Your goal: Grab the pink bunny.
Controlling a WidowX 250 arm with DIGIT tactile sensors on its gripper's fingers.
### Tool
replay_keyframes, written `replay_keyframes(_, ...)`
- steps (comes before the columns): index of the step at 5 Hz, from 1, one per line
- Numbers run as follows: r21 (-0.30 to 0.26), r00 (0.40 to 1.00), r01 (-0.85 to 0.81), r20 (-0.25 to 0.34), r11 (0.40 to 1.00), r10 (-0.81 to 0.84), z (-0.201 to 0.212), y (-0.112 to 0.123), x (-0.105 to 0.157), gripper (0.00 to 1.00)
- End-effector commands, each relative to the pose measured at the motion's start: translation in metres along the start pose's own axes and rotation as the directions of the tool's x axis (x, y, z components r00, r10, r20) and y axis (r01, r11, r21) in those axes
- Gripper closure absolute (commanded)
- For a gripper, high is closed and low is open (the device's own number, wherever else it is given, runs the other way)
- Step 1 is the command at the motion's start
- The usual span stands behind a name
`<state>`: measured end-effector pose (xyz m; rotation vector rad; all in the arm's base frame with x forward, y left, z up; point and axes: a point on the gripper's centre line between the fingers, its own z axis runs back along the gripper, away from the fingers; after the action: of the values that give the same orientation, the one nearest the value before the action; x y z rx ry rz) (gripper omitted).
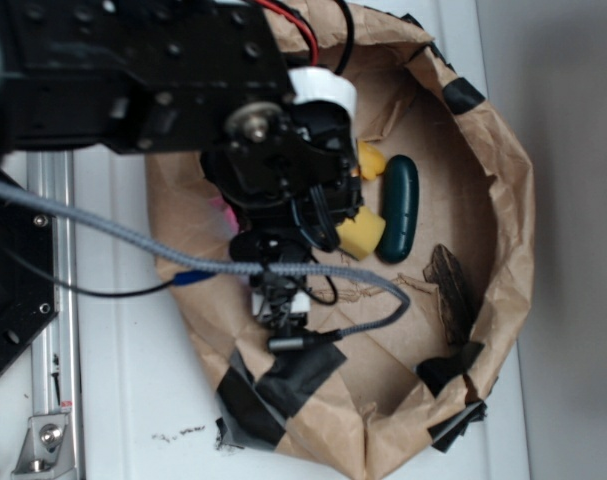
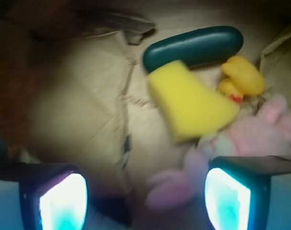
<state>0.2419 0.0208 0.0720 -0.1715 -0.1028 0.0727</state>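
Fingers (image 2: 229, 201) spread apart, nothing clamped. Pink bunny (image 2: 260, 134) lies by the right one, partly behind it, touching the sponge (image 2: 193, 105). Soft, pale pink, blurred.

Exterior view: from overhead, facing straight down on the paper nest (image 1: 503, 200), arm (image 1: 133, 70) filling the upper left. Wrist view: from between the fingers (image 2: 64, 201), very near the nest floor, blurred. Shared by both: sponge (image 1: 360, 232) (image 2: 193, 103), dark green oblong (image 1: 398, 208) (image 2: 193, 47), duck (image 1: 370, 160) (image 2: 241, 76).
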Motion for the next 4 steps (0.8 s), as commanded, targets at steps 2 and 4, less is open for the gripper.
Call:
replay_keyframes(2, 0.337, 0.998, -0.059, 0.014, 0.940, 0.057, -0.042, 0.034, 0.009, 0.00)
replay_keyframes(4, 0.271, 0.998, -0.054, -0.028, 0.961, 0.064, -0.038, 0.046, 0.020, 1.00)
